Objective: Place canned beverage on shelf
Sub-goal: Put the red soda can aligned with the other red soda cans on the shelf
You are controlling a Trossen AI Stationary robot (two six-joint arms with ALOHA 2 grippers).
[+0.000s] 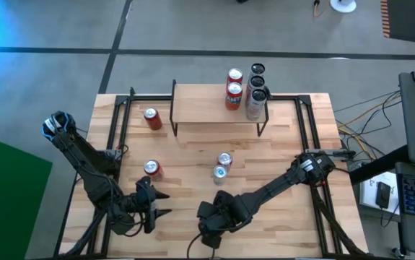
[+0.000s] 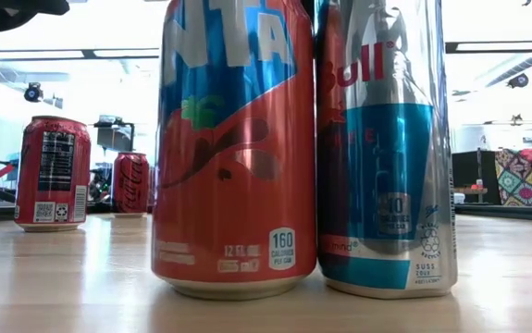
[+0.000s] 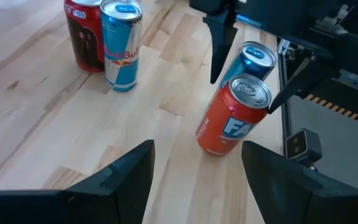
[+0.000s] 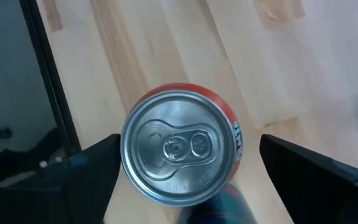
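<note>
An orange Fanta can (image 3: 231,118) stands upright on the wooden table near its near edge, with a blue can (image 3: 254,57) close beside it. Both fill the low view, the Fanta can (image 2: 233,148) and the blue can (image 2: 386,148). My right gripper (image 3: 244,93) hangs over the Fanta can, open, one finger on each side of its top (image 4: 177,144), touching nothing. In the high view the right gripper (image 1: 211,225) hides both cans. My left gripper (image 1: 162,204) is open and empty, well above the table to the left, pointing at them. The shelf (image 1: 203,107) stands at the far middle.
Several cans (image 1: 234,94) stand on the shelf's right end. Two cans (image 1: 222,167) stand mid-table and also show in the left wrist view (image 3: 107,40). Red cans stand at the left (image 1: 152,169) and near the shelf's left legs (image 1: 151,118). A black frame (image 1: 120,137) edges the table.
</note>
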